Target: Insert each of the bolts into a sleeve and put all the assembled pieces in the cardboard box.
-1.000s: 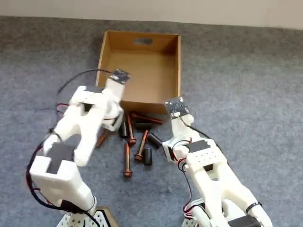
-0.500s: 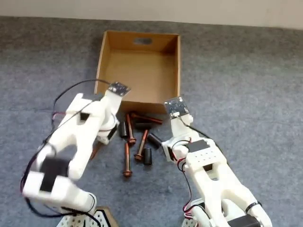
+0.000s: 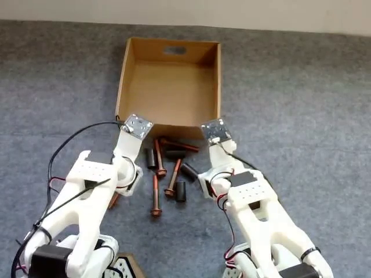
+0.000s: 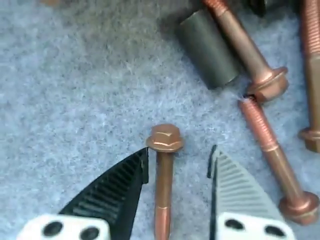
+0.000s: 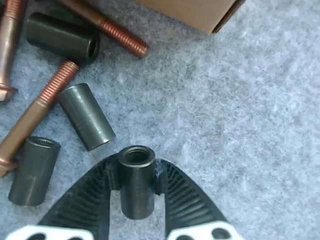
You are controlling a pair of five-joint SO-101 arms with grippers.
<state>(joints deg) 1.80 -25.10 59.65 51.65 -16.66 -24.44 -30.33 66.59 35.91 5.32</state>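
Copper-coloured bolt (image 4: pixel 164 172) lies on grey carpet (image 3: pixel 290 87) between the left gripper's (image 4: pixel 178 154) spread fingers. The right gripper (image 5: pixel 136 167) is clamped on a dark sleeve (image 5: pixel 136 192). Loose bolts (image 3: pixel 155 194) and spare sleeves (image 3: pixel 181 191) lie near the cardboard box (image 3: pixel 145 49).

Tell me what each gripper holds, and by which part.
The right gripper holds a dark sleeve by its side wall. The left gripper holds nothing; its open jaws straddle the shank of a bolt.
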